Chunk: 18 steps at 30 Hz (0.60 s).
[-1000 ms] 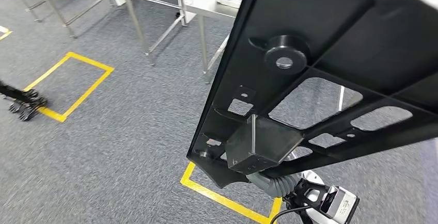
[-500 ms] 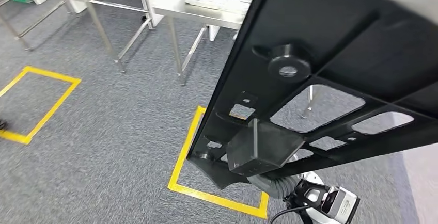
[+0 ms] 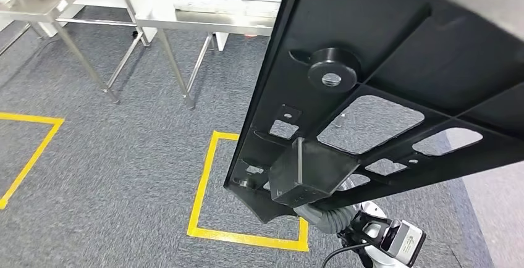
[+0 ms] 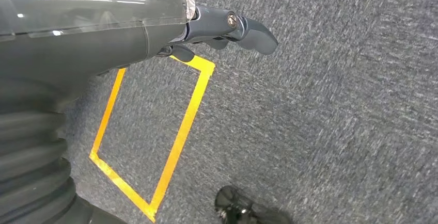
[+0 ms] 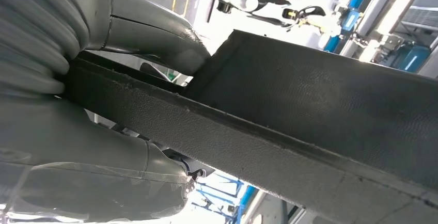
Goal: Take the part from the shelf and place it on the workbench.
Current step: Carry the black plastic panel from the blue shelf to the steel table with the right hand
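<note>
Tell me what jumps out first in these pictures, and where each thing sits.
A large black ribbed plastic panel with cut-out openings fills the right of the head view, tilted over the grey carpet. The right hand grips its edge in the right wrist view. Behind it stands a stainless steel workbench, and a yellow tape square marks the floor below the panel.

Right hand [image 5: 129, 105] is clamped on the black part [image 3: 395, 64], thumb on one face and the other fingers [image 5: 103, 182] on the opposite face, the panel's edge wedged between them. The right wrist sits just under the part's lower corner, its ribbed cuff bent beneath it. Left hand [image 4: 206, 28] is well away from the part, thumb stretched out straight, holding nothing.
</note>
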{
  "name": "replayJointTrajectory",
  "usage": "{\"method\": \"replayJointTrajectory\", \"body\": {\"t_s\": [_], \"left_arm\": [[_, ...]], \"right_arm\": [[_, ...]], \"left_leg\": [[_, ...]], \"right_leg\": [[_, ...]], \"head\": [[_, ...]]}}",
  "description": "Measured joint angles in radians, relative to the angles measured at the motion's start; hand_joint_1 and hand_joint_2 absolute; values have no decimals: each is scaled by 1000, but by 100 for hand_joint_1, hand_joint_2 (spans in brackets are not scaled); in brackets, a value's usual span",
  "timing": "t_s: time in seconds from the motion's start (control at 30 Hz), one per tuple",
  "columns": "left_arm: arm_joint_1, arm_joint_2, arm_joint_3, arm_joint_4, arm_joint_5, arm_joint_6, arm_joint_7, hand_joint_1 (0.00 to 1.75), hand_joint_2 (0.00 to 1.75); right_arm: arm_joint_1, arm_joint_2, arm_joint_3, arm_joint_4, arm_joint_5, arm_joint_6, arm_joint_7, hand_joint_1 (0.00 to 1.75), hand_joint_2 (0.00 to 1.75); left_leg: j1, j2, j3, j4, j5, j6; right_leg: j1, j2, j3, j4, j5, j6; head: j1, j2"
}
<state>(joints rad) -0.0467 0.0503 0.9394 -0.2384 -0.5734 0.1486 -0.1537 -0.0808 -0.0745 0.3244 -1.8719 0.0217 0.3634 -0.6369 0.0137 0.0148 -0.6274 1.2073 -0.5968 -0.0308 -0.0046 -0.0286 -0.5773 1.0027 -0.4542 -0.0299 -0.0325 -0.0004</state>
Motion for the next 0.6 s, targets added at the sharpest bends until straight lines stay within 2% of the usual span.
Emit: {"method": "replayJointTrajectory", "body": {"t_s": [0.03, 0.07, 0.1, 0.17, 0.2, 0.23, 0.27, 0.37, 0.43, 0.5, 0.53, 0.57, 0.6], "left_arm": [[3, 0, 4, 0, 1, -3, 0, 0, 175], [6, 0, 6, 0, 1, -5, 0, 0, 175], [7, 0, 7, 0, 1, -8, -1, 0, 175], [7, 0, 8, 0, 1, -10, -2, 0, 175], [6, 1, 8, 0, 1, -10, -3, 0, 175], [4, 1, 8, 0, 0, -11, -3, 0, 175], [3, 2, 9, 0, 0, -11, -4, 0, 175], [3, 2, 9, 0, -1, -11, -5, 0, 175], [3, 2, 9, 0, -2, -11, -6, 0, 175], [3, 2, 9, 0, -3, -12, -6, 0, 175], [4, 1, 9, 0, -4, -13, -6, 0, 175], [5, 1, 9, 0, -5, -13, -6, 0, 175], [6, 1, 9, 0, -7, -13, -6, 0, 175]], "right_arm": [[0, 0, 1, 0, 0, 0, -1, 169, 175], [0, 0, 1, 1, 0, 1, -1, 169, 175], [1, 0, 2, 1, 0, 1, -2, 169, 175], [1, 0, 2, 1, 0, 1, -5, 169, 175], [1, 0, 2, 1, 0, 1, -8, 169, 175], [1, 0, 2, 1, 0, 0, -10, 169, 175], [2, 0, 2, 0, 1, 0, -13, 169, 175], [4, 0, 1, 0, 2, -2, -17, 169, 175], [4, -1, 1, 0, 2, -2, -19, 169, 175], [6, -1, 1, 0, 2, -4, -21, 169, 175], [9, -1, 1, 0, 2, -4, -22, 169, 175], [12, -2, 1, 0, 2, -5, -23, 169, 175], [13, -2, 1, 0, 2, -5, -24, 169, 175]], "left_leg": [[0, -5, -29, 58, -18, -1], [0, -6, -44, 83, -17, 0], [0, -6, -40, 67, 5, 2], [-1, -7, 18, -61, 77, 11], [-3, -7, 50, -130, 101, 17], [-5, -7, 72, -179, 115, 23], [-8, -7, 81, -203, 115, 29], [-6, -7, 94, -215, 113, 48], [-3, -7, 109, -220, 113, 59], [-4, -7, 115, -220, 107, 63], [-4, -7, 118, -220, 103, 63], [-4, -7, 123, -220, 98, 63], [-4, -7, 131, -220, 91, 61]], "right_leg": [[1, 7, 0, 0, -1, -1], [2, 14, 0, 1, -2, -2], [2, 21, 2, 1, -4, -2], [3, 30, 9, 1, -8, 2], [4, 34, 12, 2, -11, 6], [5, 36, 15, 2, -13, 11], [6, 38, 16, 3, -13, 17], [7, 39, 15, 22, -9, 35], [4, 37, -16, 85, -42, 45], [0, 36, -87, 205, -95, 52], [-1, 35, -125, 259, -112, 55], [-2, 35, -151, 286, -111, 56], [-2, 34, -159, 278, -89, 57]], "head": [[0, 0], [0, 0], [0, 0], [0, 0], [0, 0], [0, 0], [0, 0], [0, 0], [0, 0], [0, 0], [0, 0], [0, 0], [0, 0]]}}
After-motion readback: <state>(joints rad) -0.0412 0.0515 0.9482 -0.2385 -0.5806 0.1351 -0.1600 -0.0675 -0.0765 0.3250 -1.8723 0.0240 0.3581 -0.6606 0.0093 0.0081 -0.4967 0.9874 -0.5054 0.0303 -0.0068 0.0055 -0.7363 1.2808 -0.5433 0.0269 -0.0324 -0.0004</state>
